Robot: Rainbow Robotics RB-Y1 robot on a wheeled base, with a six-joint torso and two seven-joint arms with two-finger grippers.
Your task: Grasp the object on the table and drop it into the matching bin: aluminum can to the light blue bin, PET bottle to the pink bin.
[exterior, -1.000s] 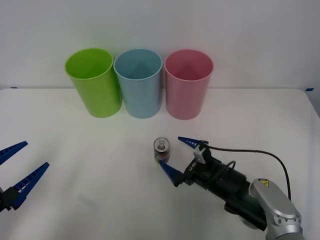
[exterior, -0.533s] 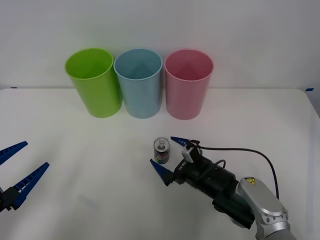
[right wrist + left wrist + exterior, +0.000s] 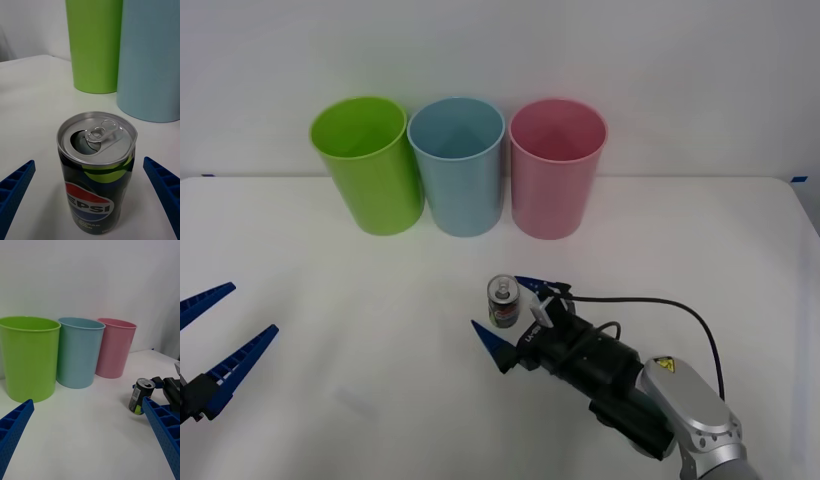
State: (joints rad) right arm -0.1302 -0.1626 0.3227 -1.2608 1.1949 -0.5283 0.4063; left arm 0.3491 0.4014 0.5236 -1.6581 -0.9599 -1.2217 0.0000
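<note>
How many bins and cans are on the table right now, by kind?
Bins: 3, namely lime green bin, light blue bin, pink bin
Cans: 1, the aluminum can, between the open right gripper fingers
Total: 4

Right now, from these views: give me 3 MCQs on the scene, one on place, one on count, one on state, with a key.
1. Where is the aluminum can?
A. Inside the pink bin
B. Upright on the table, between the right gripper's fingers
C. Beside the left gripper

2. How many bins stand at the back of the table?
A. Two
B. Three
C. Four

3. What state is the right gripper in?
A. Open, a finger on each side of the can
B. Shut on the can
C. Lifting the can

Key:
1 B, the can stands between the blue fingers.
2 B, lime green bin, light blue bin, pink bin.
3 A, gaps show on both sides of the can; the left gripper waits open at the table's left.
</note>
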